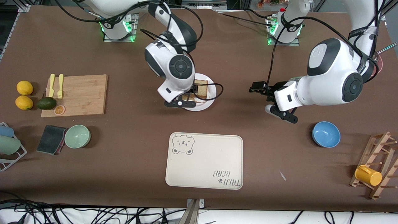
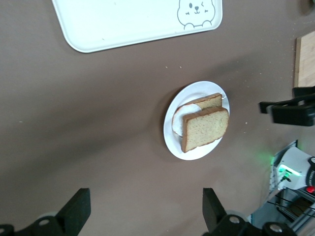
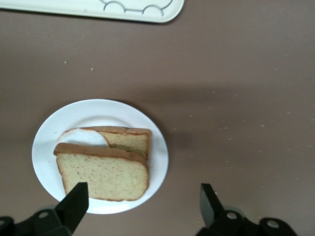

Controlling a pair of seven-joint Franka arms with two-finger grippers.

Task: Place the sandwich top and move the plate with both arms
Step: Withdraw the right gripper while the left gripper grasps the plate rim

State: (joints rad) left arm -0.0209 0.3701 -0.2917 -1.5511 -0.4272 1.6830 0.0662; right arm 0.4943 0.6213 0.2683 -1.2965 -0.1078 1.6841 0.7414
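The white plate (image 1: 212, 91) sits mid-table, farther from the front camera than the tray. The pale sandwich top (image 1: 202, 90) lies on it, offset over a darker slice (image 3: 129, 141) with egg white (image 3: 83, 138) showing. It is clear in the right wrist view (image 3: 103, 176) and left wrist view (image 2: 204, 129). My right gripper (image 1: 193, 90) is open and empty, up over the plate's edge (image 3: 49, 142), its midpoint (image 3: 140, 199) beside the bread. My left gripper (image 1: 257, 88) is open and empty (image 2: 145, 209), over bare table toward the left arm's end, apart from the plate (image 2: 197, 150).
A cream bear-print tray (image 1: 205, 161) lies nearer the front camera than the plate. A wooden board (image 1: 80, 93) with forks, an avocado, lemons and a green bowl (image 1: 77, 136) are toward the right arm's end. A blue bowl (image 1: 326, 133) and mug rack (image 1: 377, 168) are toward the left arm's end.
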